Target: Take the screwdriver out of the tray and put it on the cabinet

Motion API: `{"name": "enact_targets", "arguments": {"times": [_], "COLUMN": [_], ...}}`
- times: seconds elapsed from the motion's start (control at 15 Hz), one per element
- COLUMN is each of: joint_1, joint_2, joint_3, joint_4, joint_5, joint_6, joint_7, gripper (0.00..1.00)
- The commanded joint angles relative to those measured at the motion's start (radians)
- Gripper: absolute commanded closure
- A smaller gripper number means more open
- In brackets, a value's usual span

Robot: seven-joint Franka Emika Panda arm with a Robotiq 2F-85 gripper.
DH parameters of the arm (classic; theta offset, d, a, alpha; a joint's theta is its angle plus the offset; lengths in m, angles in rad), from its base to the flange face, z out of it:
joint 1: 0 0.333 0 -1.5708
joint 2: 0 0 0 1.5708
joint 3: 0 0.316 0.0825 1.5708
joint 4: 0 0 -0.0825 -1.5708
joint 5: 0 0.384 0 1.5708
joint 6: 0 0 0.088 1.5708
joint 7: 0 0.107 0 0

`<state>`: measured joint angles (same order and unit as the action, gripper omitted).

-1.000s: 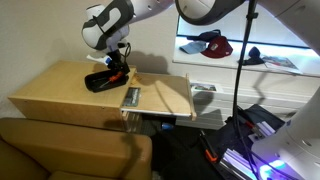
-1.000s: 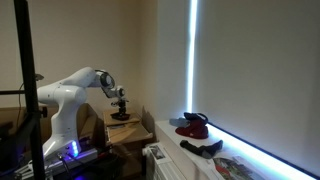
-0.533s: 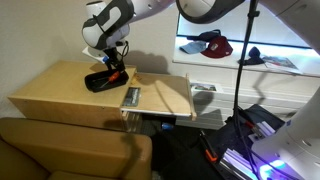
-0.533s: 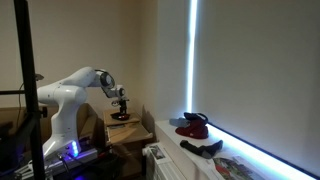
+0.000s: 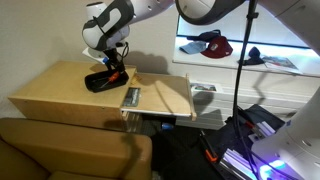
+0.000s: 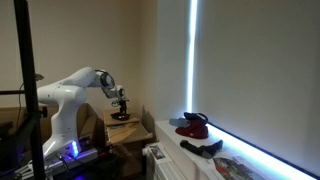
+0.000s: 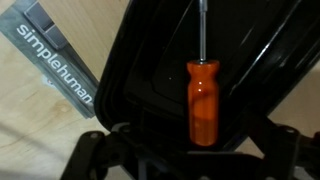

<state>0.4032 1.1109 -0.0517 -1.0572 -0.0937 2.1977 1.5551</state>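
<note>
Fingers (image 7: 95, 155) stand spread wide and released, one at either side of the bottom of the wrist view, grasping nothing. Between them – not touched by either – lies the screwdriver (image 7: 202, 100), its orange handle toward the camera and its thin shaft pointing away. It rests inside the black tray (image 7: 125, 70). Only this view shows the tool up close; in an exterior view the gripper (image 5: 113, 64) hangs straight over the tray (image 5: 98, 81), with the orange handle showing below.

Beside the tray lies a flat grey booklet (image 7: 55, 50) printed with white lettering, also visible in an exterior view (image 5: 131, 97) near the front edge. Both sit on the cabinet (image 5: 55, 92), a light wooden top with a brown couch (image 5: 60, 148) in front of it. A shelf beyond holds a red cap (image 5: 212, 45).

From the far side, an exterior view shows the white arm (image 6: 75, 88) bent over the cabinet in a dim room – a bright strip of light runs down the window blind (image 6: 250, 70).
</note>
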Motion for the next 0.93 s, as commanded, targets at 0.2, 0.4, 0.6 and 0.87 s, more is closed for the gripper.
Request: {"name": "enact_targets", "arguments": {"times": [0.2,0.4,0.6,0.87], "joint_1": [0.042,0.055,0.044,0.047], "joint_2": [0.008,0.011,0.014,0.016], "joint_3": [-0.043,-0.057,-0.041,-0.048], "joint_4": [0.007,0.013,0.013,0.012], "joint_5": [-0.032,-0.033,-0.017,-0.018], "joint_6": [0.009,-0.002,-0.023,-0.01], "joint_7": [0.088,0.115,0.095,0.113], "gripper": [0.0,0.0,0.0,0.0]}}
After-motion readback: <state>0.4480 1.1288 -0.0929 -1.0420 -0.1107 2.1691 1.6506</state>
